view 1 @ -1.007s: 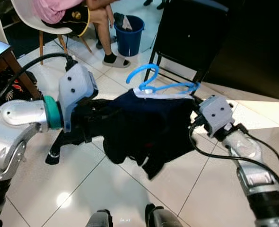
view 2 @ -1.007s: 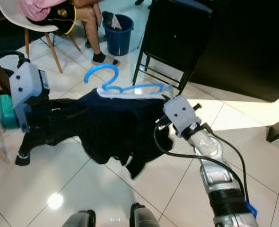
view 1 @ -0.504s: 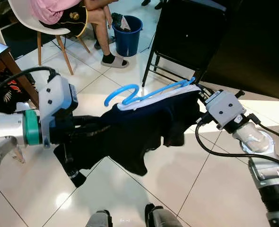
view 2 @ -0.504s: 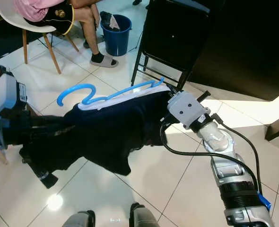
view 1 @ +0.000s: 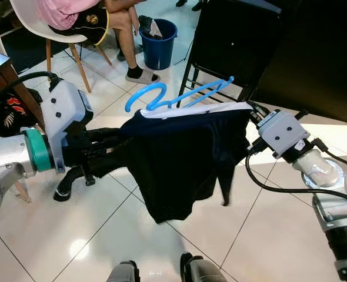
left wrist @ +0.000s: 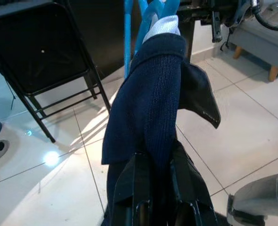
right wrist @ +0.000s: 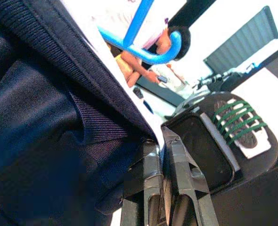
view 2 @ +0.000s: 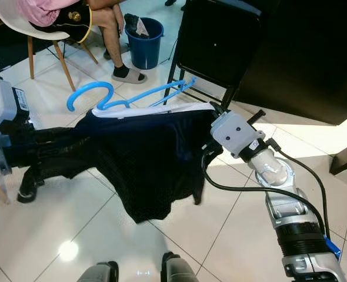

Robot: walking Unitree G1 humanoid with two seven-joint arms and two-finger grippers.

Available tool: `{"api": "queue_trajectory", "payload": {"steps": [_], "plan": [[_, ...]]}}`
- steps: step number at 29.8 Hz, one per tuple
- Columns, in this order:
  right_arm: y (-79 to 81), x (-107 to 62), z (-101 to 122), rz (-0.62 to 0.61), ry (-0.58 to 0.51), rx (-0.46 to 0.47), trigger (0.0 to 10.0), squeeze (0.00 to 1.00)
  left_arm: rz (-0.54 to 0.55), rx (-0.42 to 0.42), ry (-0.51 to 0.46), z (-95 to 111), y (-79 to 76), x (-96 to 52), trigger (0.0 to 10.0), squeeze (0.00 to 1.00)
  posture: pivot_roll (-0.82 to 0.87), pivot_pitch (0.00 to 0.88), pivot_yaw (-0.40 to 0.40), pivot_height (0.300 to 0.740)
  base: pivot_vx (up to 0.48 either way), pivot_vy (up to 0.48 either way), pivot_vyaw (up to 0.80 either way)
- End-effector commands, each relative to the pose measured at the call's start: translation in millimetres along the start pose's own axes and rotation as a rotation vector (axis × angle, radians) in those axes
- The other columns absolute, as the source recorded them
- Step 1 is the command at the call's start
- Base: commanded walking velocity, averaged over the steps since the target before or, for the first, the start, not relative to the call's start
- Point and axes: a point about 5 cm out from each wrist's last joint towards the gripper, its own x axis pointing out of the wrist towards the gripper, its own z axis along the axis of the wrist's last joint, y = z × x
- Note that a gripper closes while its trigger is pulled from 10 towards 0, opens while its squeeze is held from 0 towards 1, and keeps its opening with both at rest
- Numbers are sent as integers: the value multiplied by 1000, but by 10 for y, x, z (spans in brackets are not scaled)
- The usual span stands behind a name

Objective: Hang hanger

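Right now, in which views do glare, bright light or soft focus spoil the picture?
Left eye view: lamp glare on the floor tiles, sunlit strip behind the right end effector. Left wrist view: glare spot on the tiles, navy garment sharp. Right wrist view: the garment looks soft, the background behind the blue hanger washed out.

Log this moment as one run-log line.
left pincer: shut on dark garment | right pincer: shut on garment | blue hanger: atop, unhung
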Motion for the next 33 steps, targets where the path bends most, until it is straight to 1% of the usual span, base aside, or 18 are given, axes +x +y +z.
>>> {"api": "queue_trajectory", "payload": {"steps": [1,3,5,7,8,10,11,12,13,14,16,18,20,23,25,27,30,33], "plan": [[-293,-204,-248,-149,143,-3,10000,0,44,-5,4,44,68,-189,10000,0,52,130,28,740,0,0,0],[-293,-204,-248,-149,143,-3,10000,0,44,-5,4,44,68,-189,10000,0,52,130,28,740,0,0,0],[-275,-193,-248,-145,140,2,10000,0,47,-8,-27,73,62,-188,10000,0,53,131,27,740,0,0,0],[-214,-161,-238,-128,130,16,10000,0,58,-10,-93,121,42,-140,10000,0,56,133,23,740,0,0,0],[-214,-161,-238,-128,130,16,10000,0,58,-10,-93,121,42,-140,10000,0,56,133,23,740,0,0,0],[-158,-138,-226,-112,120,25,10000,0,-8,-31,-107,122,-38,-97,10000,0,55,134,21,740,0,0,0],[-158,-138,-226,-112,120,25,10000,0,-8,-31,-107,122,-38,-97,10000,0,55,134,21,740,0,0,0],[-156,-126,-215,-110,114,21,10000,0,-73,-54,-80,87,-102,-92,10000,0,53,135,23,740,0,0,0],[-156,-126,-215,-110,114,21,10000,0,-73,-54,-80,87,-102,-92,10000,0,53,135,23,740,0,0,0],[-166,-118,-205,-113,108,19,10000,0,-122,-77,-55,56,-151,-95,10000,0,51,135,25,740,0,0,0],[-187,-111,-195,-121,102,13,10000,0,-157,-104,-29,20,-187,-105,10000,0,50,136,27,740,0,0,0],[-187,-111,-195,-121,102,13,10000,0,-157,-104,-29,20,-187,-105,10000,0,50,136,27,740,0,0,0],[-246,-98,-167,-144,88,0,10000,0,-190,-186,37,-95,-240,-132,10000,0,50,143,37,740,0,0,0],[-246,-98,-167,-144,88,0,10000,0,-190,-186,37,-95,-240,-132,10000,0,50,143,37,740,0,0,0],[-311,-83,-128,-172,71,-20,10000,0,-209,-245,103,-220,-296,-174,10000,0,49,151,46,740,0,0,0],[-338,-78,-112,-182,64,-28,10000,0,-213,-258,126,-260,-314,-193,10000,0,49,151,46,740,0,0,0],[-462,-78,-106,-214,63,-61,10000,0,-267,-302,177,-326,-395,-292,10000,0,53,157,41,740,0,0,0],[-488,-75,-108,-220,64,-68,10000,0,-283,-309,189,-334,-413,-314,10000,0,53,157,41,740,0,0,0]]}}
